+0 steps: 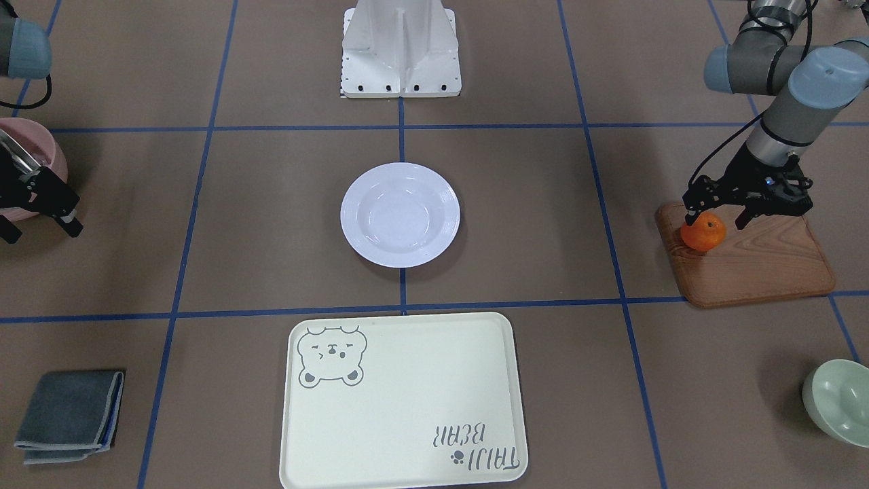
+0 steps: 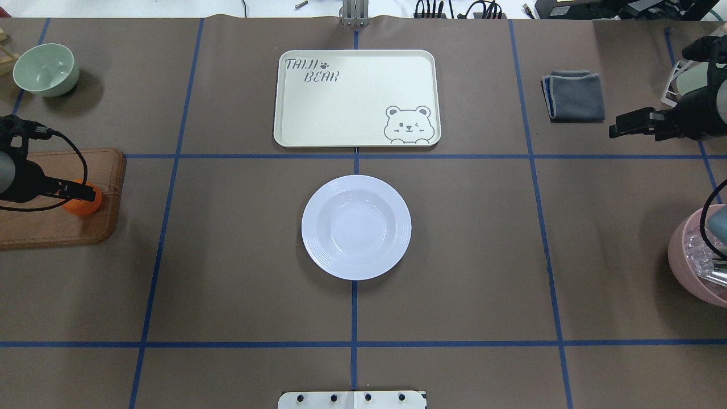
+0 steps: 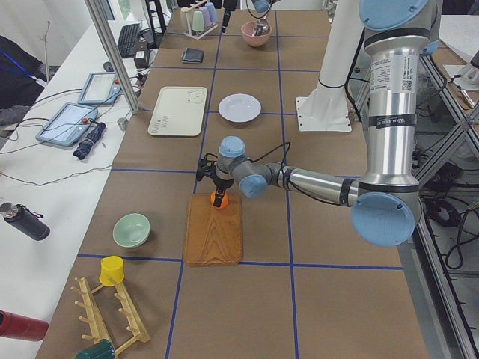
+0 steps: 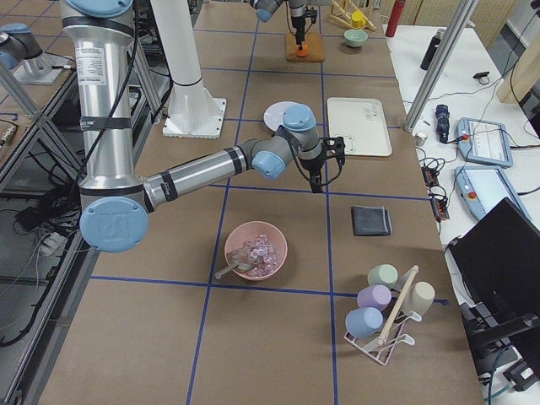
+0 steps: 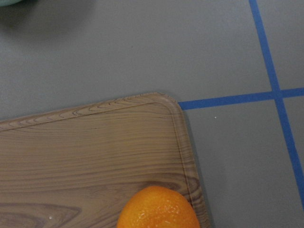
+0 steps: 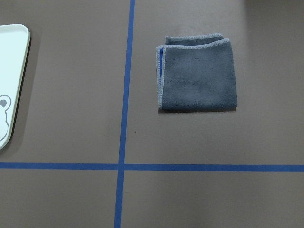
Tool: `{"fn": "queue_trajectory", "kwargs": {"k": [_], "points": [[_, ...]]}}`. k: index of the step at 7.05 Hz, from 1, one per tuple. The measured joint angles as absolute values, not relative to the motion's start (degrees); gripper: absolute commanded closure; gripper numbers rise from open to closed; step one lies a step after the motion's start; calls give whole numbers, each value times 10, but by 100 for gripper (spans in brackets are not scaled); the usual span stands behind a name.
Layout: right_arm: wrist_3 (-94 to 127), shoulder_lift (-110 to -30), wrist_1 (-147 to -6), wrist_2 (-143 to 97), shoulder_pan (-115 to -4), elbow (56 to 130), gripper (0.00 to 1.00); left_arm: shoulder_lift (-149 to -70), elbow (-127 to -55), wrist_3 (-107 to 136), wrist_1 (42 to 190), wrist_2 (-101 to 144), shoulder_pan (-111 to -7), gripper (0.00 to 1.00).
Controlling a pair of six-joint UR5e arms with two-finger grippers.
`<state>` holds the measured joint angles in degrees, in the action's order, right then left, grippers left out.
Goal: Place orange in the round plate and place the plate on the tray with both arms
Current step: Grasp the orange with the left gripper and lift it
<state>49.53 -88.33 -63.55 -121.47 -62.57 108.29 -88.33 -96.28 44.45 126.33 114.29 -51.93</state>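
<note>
Orange point(image 1: 703, 233): sat on wooden board point(image 1: 760, 265), near its corner, at 9 o'clock from round plate point(image 2: 356, 227) in overhead view.
Left gripper point(image 1: 716, 221): spread wide, holding nothing, low over orange; fruit lay under the gap, nearer one finger.
Right gripper point(image 1: 41, 233): spread, empty, beside pink bowl point(image 1: 51, 149).
Tray point(image 2: 356, 99): at 12 o'clock from plate, apart.

One each of orange point(image 1: 703, 233), round plate point(image 2: 356, 227), tray point(image 2: 358, 102), wooden board point(image 2: 51, 227), cloth point(image 2: 573, 95); two bowls point(image 2: 45, 69) point(image 2: 688, 267); two arms point(image 1: 787, 115) point(image 4: 194, 180).
</note>
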Motion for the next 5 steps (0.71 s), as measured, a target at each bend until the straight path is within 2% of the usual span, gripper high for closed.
{"fn": "queue_trajectory", "kwargs": {"k": [1,2,3,4,5], "points": [[495,-883,-635,-1214,-625,1083,0,-890,-949,444,1269,1141,-511,2],[495,-883,-635,-1214,-624,1083,0,-895,-936,444,1282,1141,-505,22],[495,-883,-635,-1214,-624,1083,0,-899,-923,445,1299,1141,-502,92],[495,-883,-635,-1214,-624,1083,0,-900,-916,446,1313,1141,-501,100],[495,-883,-635,-1214,-624,1083,0,-901,-917,445,1318,1143,-501,100]]}}
